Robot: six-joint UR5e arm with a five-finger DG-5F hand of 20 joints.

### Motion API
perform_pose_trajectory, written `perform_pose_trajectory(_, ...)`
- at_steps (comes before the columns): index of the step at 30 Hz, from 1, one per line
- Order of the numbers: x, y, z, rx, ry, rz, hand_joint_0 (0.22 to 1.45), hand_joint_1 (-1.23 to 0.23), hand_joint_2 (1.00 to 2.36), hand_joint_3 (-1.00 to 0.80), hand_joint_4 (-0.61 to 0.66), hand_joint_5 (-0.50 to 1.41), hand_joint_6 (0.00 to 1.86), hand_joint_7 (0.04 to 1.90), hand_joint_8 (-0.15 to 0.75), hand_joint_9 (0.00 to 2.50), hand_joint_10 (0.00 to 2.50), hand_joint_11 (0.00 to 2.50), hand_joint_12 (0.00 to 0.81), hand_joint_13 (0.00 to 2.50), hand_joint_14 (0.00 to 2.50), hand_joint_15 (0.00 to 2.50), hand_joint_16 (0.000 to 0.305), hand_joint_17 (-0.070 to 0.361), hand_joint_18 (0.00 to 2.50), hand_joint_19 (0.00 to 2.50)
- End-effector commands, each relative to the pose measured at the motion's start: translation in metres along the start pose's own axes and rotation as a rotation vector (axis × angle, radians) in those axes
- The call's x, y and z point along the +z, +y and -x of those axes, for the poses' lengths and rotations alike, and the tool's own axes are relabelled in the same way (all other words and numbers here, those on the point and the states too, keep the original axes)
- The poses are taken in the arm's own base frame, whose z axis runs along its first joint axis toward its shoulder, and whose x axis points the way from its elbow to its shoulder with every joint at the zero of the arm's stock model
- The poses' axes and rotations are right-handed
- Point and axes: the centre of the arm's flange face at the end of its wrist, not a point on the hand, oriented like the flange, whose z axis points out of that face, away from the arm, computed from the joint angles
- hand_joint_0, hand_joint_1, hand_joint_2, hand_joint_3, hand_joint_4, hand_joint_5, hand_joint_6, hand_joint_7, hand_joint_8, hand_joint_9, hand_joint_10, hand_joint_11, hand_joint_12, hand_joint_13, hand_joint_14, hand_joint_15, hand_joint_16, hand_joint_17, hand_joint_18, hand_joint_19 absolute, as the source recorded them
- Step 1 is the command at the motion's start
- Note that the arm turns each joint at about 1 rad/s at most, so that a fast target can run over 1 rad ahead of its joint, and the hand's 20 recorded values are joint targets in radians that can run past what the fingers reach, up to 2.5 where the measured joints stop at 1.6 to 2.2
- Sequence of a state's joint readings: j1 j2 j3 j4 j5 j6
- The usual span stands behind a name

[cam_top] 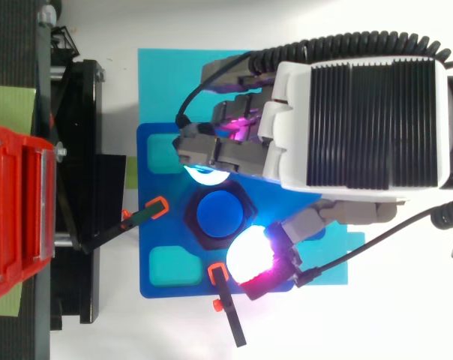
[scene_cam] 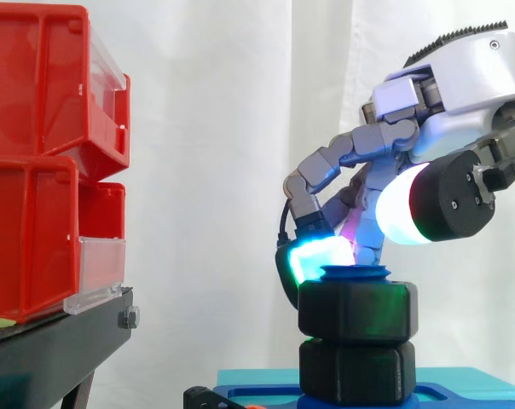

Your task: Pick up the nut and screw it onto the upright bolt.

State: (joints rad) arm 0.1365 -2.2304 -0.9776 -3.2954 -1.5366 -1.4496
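Black six-sided nut seated on the upright blue bolt, level, with only the rounded blue top of the bolt above its upper face. Directly under the nut, a second black six-sided block of about the same width, apparently touching it. From above, the nut seen as a dark ring around the blue disc of the bolt, near the middle of a dark blue plate.

Hand entering from the right edge in the side view and bent down over the nut, very close to its top. In the top view, placed across the plate from the right and partly covering the nut's edge. Not possible to tell whether closed on the nut or only lying near it.

On the plate, two paler turquoise pockets at the left side, one above and one below the nut. Two black clamps with orange tips, one pointing at the nut from the left, the other from below. Under the plate, a light cyan sheet on the white table.

Well apart from the nut, to the left, red bins stacked on a black stand, with a clear front strip on the lower bin. Behind everything, a white curtain.
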Motion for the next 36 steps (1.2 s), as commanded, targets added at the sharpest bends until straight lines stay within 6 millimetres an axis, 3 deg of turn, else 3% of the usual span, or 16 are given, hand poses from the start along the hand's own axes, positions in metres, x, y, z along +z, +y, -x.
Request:
perform_pose_trajectory(1,-0.001,-0.001,0.000,0.000,0.005,-0.002,0.55,-0.35,1.00,-0.50,0.11,0.05,0.50,1.37,0.237,1.18,0.00,0.00,0.156,0.95,0.00,0.00,0.015,0.033,0.65,0.11)
perform_pose_trajectory(5,-0.002,-0.005,-0.001,0.007,0.012,-0.007,0.56,-0.36,1.00,-0.50,0.09,0.07,0.50,1.52,0.245,1.27,0.00,0.00,0.144,1.00,0.00,0.00,0.014,0.031,0.73,0.15)
perform_pose_trajectory(7,-0.003,-0.006,-0.001,0.008,0.014,-0.006,0.56,-0.37,1.00,-0.50,0.08,0.07,0.57,1.40,0.239,1.34,0.00,0.00,0.131,1.09,0.00,0.00,0.011,0.026,0.83,0.20)
perform_pose_trajectory(12,-0.004,-0.010,-0.002,0.009,0.024,-0.010,0.56,-0.37,1.00,-0.50,0.08,0.07,0.59,1.34,0.240,1.48,0.00,0.00,0.118,1.16,0.00,0.00,0.009,0.021,0.92,0.23)
perform_pose_trajectory(16,-0.004,-0.011,-0.001,0.009,0.023,-0.011,0.56,-0.37,1.00,-0.50,0.10,0.08,0.50,1.52,0.245,1.46,0.00,0.00,0.127,1.12,0.00,0.00,0.011,0.025,0.88,0.22)
perform_pose_trajectory(25,-0.005,-0.016,0.010,0.010,0.004,-0.010,0.54,-0.35,1.00,-0.50,0.21,-0.02,0.50,1.09,0.246,1.30,0.00,0.00,0.147,1.03,0.00,0.00,0.016,0.035,0.78,0.20)
perform_pose_trajectory(27,-0.007,-0.017,0.018,0.009,0.000,-0.010,0.53,-0.35,1.00,-0.50,0.23,-0.03,0.50,1.05,0.243,1.28,0.00,0.00,0.148,1.01,0.00,0.00,0.017,0.037,0.77,0.19)
perform_pose_trajectory(36,-0.007,-0.022,0.021,0.009,-0.007,-0.013,0.52,-0.35,1.00,-0.50,0.21,-0.06,0.50,0.84,0.225,1.18,0.00,0.00,0.164,0.95,0.00,0.00,0.019,0.044,0.68,0.17)
